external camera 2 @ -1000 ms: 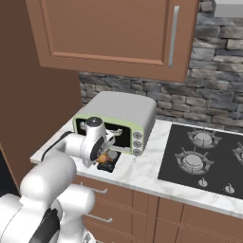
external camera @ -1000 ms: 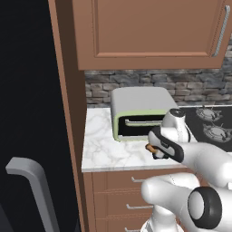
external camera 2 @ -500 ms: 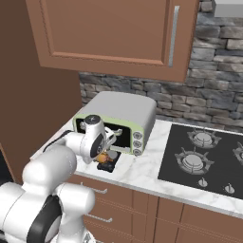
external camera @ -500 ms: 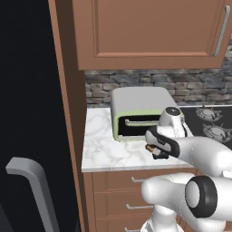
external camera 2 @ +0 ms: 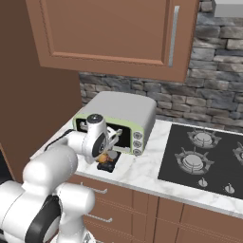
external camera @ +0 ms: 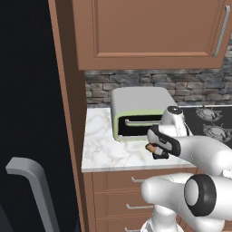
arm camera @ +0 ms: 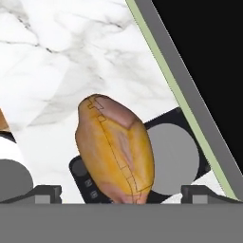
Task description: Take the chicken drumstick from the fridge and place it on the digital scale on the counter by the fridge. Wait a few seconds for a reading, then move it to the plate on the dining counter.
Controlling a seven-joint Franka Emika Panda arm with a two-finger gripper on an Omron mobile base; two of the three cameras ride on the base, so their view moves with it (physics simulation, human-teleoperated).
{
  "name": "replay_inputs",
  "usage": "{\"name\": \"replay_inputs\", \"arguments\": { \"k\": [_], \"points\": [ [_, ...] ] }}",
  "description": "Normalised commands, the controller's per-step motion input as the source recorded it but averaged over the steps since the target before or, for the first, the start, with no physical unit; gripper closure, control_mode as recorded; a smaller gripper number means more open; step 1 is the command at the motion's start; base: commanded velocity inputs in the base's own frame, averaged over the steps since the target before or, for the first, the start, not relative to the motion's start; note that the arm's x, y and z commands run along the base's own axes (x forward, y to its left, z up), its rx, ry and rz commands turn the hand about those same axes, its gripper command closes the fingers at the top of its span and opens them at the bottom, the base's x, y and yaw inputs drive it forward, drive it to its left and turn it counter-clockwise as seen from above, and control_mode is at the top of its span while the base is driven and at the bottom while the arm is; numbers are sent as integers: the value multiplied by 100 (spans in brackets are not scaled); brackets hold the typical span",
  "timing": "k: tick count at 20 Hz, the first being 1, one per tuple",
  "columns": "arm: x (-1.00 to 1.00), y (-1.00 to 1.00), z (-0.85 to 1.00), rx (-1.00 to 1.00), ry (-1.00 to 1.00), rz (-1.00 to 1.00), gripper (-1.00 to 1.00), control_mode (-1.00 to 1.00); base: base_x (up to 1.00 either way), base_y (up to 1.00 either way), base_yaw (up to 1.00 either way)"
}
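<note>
While our fingers (arm camera: 121,192) stand wide apart, we see the chicken drumstick (arm camera: 116,149) lying between them on the scale (external camera 2: 106,164) on the marble surface (external camera: 106,147), before the toaster oven (external camera 2: 121,118).

My arm reaches forward from the base, elbow bent, with the wrist angled down. My gripper (external camera: 156,151) hangs low with its 2 fingers (arm camera: 45,192) spread wide, 1 tip near each bottom corner of the hand view.
</note>
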Motion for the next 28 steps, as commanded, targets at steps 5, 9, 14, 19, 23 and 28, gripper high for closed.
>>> {"name": "replay_inputs", "arguments": {
  "k": [5,9,14,19,23,28],
  "points": [
    [1,0,-19,0,2,3,-100,-100,0,0,0],
    [13,0,-27,-1,7,6,-100,-100,0,0,0],
    [3,0,-4,0,3,5,-100,-100,0,0,0],
    [2,0,-4,0,1,5,-100,-100,0,0,0],
    [0,0,-14,0,2,5,-100,-100,0,0,0],
    [0,0,-16,0,4,3,-100,-100,0,0,0]
  ]
}}
